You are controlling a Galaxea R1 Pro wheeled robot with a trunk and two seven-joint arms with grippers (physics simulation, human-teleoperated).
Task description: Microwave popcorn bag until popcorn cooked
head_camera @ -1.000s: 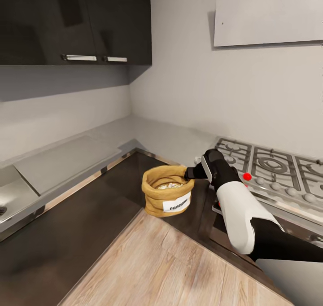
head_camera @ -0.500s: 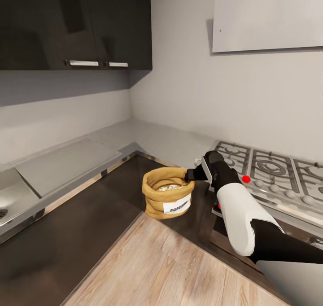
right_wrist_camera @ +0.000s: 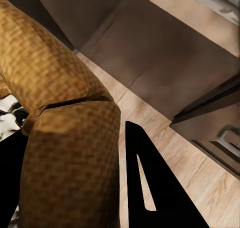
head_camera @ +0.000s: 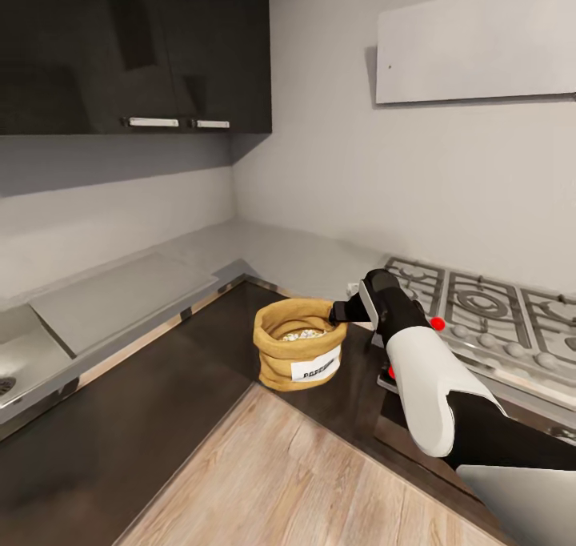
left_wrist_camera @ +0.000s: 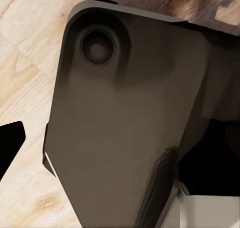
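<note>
**Right gripper clamped on the popcorn bag's rim**

In the head view we see the popcorn bag (head_camera: 299, 344) held up in front of the dark base cabinets, just beside the steel gas hob (head_camera: 480, 314) at its near left corner. The bag stands upright, its rolled-down rim open to the top and its white label facing us. Inside it we make out the popcorn (head_camera: 302, 335) as a small pale heap.

The right gripper (head_camera: 342, 312) meets the bag at the rim on the side nearest the hob. In the right wrist view the gripper (right_wrist_camera: 75, 173) has its 2 dark fingers on either side of the tan cloth, 1 finger (right_wrist_camera: 150, 183) lying along the outer wall of the popcorn bag (right_wrist_camera: 60, 123) and the other inside the mouth, so the jaws are closed on the rolled rim. Pale kernels of popcorn (right_wrist_camera: 10, 112) show beside the inner finger.

The grey countertop (head_camera: 264, 246) runs behind the bag and along the wall away from the hob, with the wooden floor (head_camera: 304, 482) below the bag.

In the left wrist view we see a dark finger tip (left_wrist_camera: 10, 143) against a dark robot part and the floor; we cannot tell whether the left gripper's jaws are open or closed.
</note>
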